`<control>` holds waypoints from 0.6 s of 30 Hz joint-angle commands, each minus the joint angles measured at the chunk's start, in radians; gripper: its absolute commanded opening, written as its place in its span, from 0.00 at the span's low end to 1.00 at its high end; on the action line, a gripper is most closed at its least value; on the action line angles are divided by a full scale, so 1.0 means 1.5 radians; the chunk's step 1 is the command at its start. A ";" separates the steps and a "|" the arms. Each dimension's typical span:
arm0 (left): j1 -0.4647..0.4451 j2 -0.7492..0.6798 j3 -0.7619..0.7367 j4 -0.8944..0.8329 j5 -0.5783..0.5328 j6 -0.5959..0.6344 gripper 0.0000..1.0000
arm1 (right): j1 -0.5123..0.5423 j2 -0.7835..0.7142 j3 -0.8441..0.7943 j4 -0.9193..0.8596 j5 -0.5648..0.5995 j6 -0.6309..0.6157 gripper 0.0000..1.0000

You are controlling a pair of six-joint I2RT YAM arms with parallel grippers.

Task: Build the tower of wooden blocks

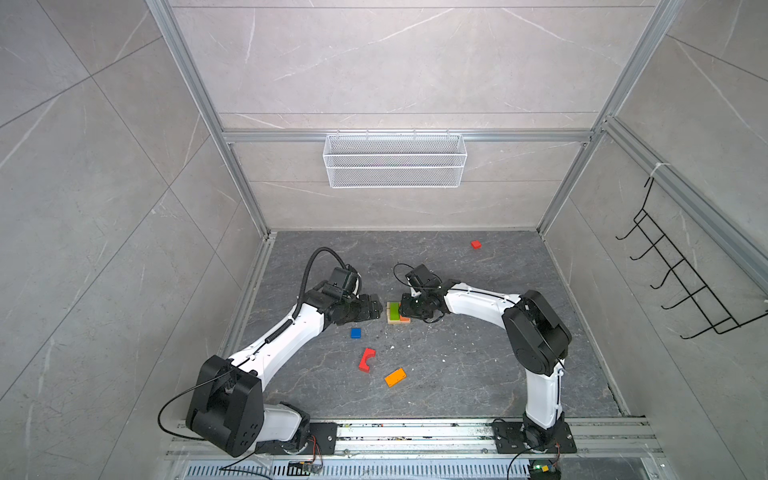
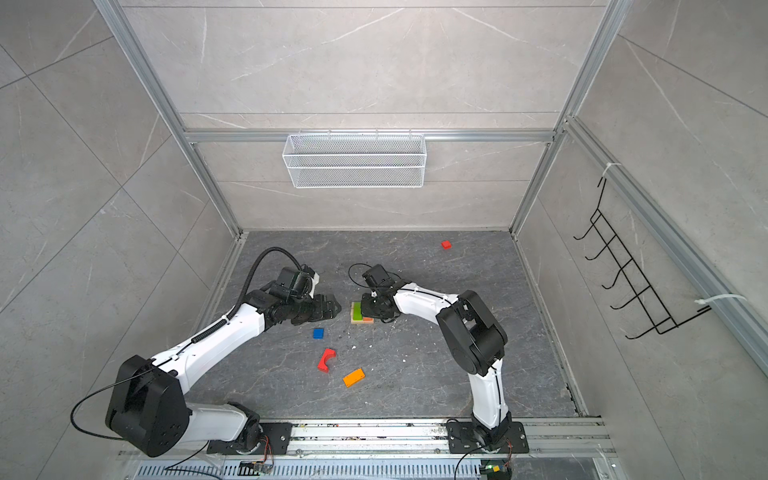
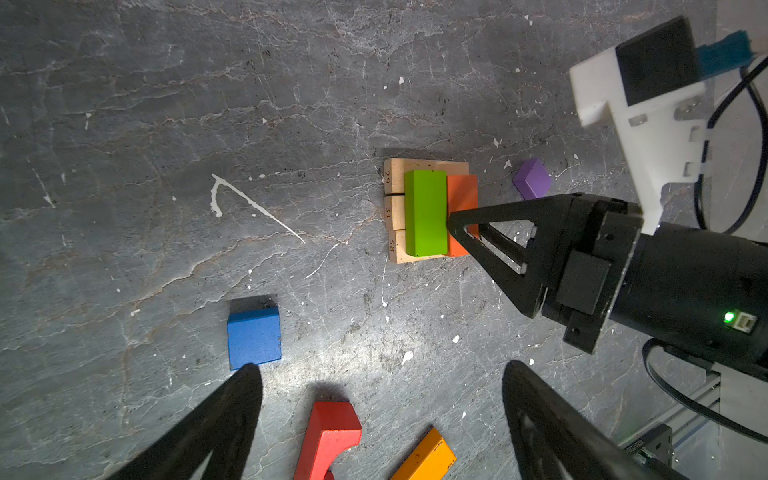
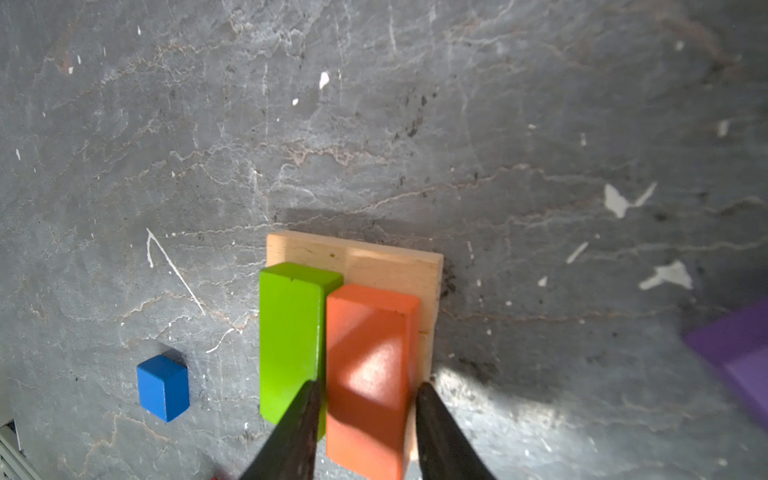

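Note:
The wood block tower (image 1: 398, 312) (image 2: 360, 312) is a low stack: tan base bars (image 3: 394, 208) (image 4: 374, 262) carry a green slab (image 3: 424, 212) (image 4: 291, 328) and an orange-red slab (image 3: 461, 195) (image 4: 370, 357) side by side. My right gripper (image 4: 370, 386) (image 1: 405, 309) (image 3: 457, 220) straddles the middle of the orange-red slab. Its jaws are slightly apart, with a thin gap on one side. The slab lies flat on the base. Just left of the tower my left gripper (image 3: 380, 370) (image 1: 370, 308) hangs wide open and empty above the floor.
Loose blocks lie around: a blue cube (image 1: 355, 333) (image 3: 254, 338), a red arch (image 1: 366, 359) (image 3: 330, 440), an orange bar (image 1: 395, 377), a small red block (image 1: 476, 244) far back right, and a purple block (image 3: 532, 178) (image 4: 735, 353) beside the tower. A wire basket (image 1: 395, 160) hangs on the back wall.

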 commanded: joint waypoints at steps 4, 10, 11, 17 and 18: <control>0.005 0.005 0.013 0.007 0.014 0.004 0.93 | 0.000 0.003 0.019 -0.008 0.002 0.006 0.18; 0.006 0.025 0.022 0.002 0.008 0.009 0.93 | 0.000 -0.031 0.027 -0.031 0.019 -0.010 0.19; 0.006 0.031 0.024 0.000 0.005 0.011 0.92 | -0.001 -0.038 0.027 -0.036 0.023 -0.013 0.20; 0.006 0.064 0.039 0.006 0.019 0.028 0.92 | -0.011 -0.089 -0.004 -0.032 0.030 -0.016 0.25; 0.007 0.069 0.039 0.008 0.020 0.029 0.92 | -0.013 -0.097 -0.012 -0.030 0.033 -0.016 0.26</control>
